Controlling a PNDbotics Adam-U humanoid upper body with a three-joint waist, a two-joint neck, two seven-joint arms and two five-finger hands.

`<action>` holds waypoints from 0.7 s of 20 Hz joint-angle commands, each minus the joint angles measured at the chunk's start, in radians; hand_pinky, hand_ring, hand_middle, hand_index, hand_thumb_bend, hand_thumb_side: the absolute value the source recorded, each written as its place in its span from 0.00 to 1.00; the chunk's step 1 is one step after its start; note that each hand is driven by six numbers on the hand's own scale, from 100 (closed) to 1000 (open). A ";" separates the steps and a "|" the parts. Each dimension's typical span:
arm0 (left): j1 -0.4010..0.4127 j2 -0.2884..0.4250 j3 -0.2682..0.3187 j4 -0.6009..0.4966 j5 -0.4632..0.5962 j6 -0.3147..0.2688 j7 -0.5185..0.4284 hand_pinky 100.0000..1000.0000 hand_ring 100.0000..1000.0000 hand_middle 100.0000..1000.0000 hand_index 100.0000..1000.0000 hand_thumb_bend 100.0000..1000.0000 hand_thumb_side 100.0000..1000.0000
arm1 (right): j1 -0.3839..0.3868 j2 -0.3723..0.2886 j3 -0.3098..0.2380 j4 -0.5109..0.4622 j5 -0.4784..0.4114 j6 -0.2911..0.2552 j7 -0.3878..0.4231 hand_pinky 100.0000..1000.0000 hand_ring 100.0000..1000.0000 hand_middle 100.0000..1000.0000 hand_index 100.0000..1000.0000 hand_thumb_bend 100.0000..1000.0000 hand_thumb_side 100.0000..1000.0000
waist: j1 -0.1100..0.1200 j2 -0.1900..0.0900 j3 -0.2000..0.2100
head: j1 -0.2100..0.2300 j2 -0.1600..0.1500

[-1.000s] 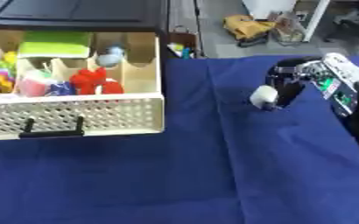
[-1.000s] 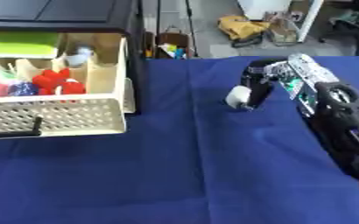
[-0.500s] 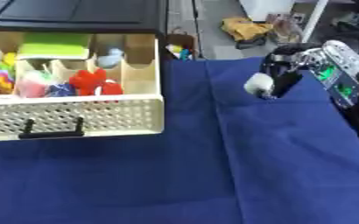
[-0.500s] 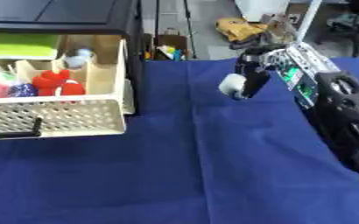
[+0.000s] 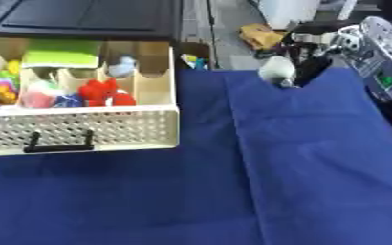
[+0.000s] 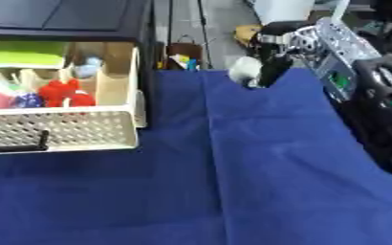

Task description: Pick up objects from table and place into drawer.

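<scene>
My right hand [image 5: 316,50] hangs above the far edge of the blue cloth, its dark fingers curled round a small pale rounded object [image 5: 276,72]. The object sits at the fingertips, well to the right of the drawer. The cream drawer [image 5: 91,131] stands pulled out at the left, with a perforated front and a black handle [image 5: 59,142]. Its compartments hold a red toy [image 5: 105,93], a green flat item [image 5: 61,53], a pale blue-grey piece [image 5: 122,66] and other coloured toys at the left. My left hand shows in neither view.
A black cabinet top [image 5: 91,19] lies above the drawer. The blue cloth [image 5: 299,172] covers the table in front and to the right. Beyond the far edge are a small bin with coloured items [image 5: 193,56] and clutter on the floor [image 5: 258,33].
My right hand has risen and moved up and to the left with the pale object in it, closer to the table's far edge. The drawer's contents look unchanged.
</scene>
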 commanded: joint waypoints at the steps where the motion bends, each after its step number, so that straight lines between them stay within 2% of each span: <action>1: -0.004 0.028 0.003 -0.013 0.007 0.005 0.001 0.39 0.61 0.64 0.79 0.48 1.00 | -0.033 -0.037 -0.003 -0.074 -0.028 0.009 0.008 0.57 0.71 0.38 0.60 0.29 0.30 | -0.001 -0.026 0.000 | 0.001 0.001; 9: -0.002 0.038 0.002 -0.013 0.017 0.007 0.000 0.39 0.61 0.64 0.79 0.48 1.00 | -0.085 -0.015 0.005 -0.173 -0.076 0.027 0.033 0.56 0.70 0.37 0.59 0.28 0.33 | -0.010 -0.042 0.004 | 0.017 0.004; 14: -0.001 0.040 -0.001 -0.013 0.024 0.007 -0.004 0.39 0.61 0.64 0.79 0.48 1.00 | -0.144 0.053 0.008 -0.198 -0.083 0.035 0.040 0.55 0.68 0.37 0.59 0.27 0.34 | -0.010 -0.049 0.015 | 0.009 0.007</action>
